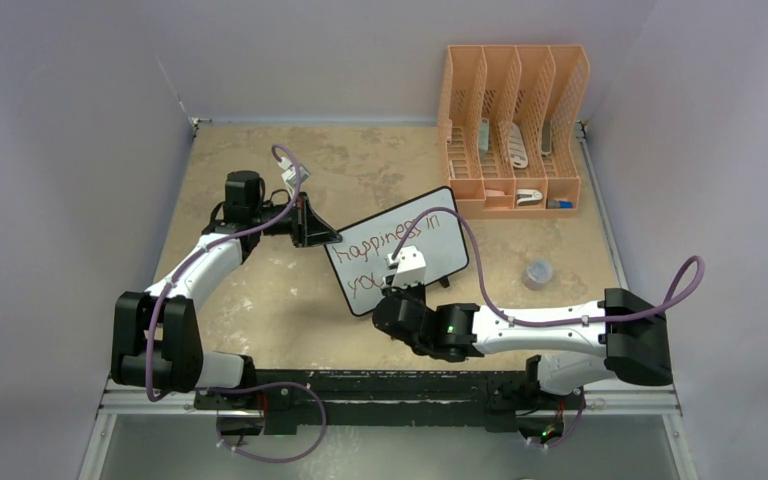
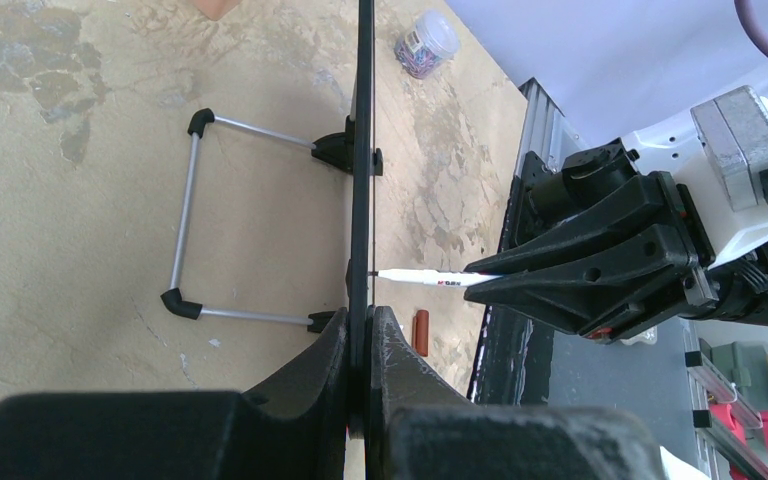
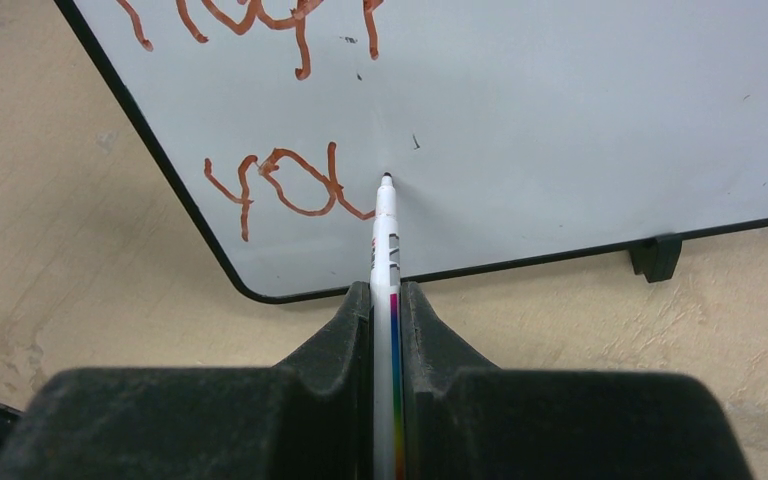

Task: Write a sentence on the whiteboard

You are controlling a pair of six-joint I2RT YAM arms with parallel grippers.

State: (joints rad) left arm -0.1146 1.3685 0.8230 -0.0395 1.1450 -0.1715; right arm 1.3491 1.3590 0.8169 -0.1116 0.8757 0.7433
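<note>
Left jaws pinch whiteboard [image 1: 442, 243] edge; right jaws' marker [image 3: 385, 215] touches it.

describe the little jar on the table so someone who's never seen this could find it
Start at the orange file rack in the table's far right corner. Come toward the near edge: right of the whiteboard stands a small round jar. It is the only round, see-through thing, standing alone on bare tabletop.

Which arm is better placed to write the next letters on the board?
Right. The right gripper holds the marker, tip at the board at the end of the second line. The left gripper is clamped on the board's edge.
</note>
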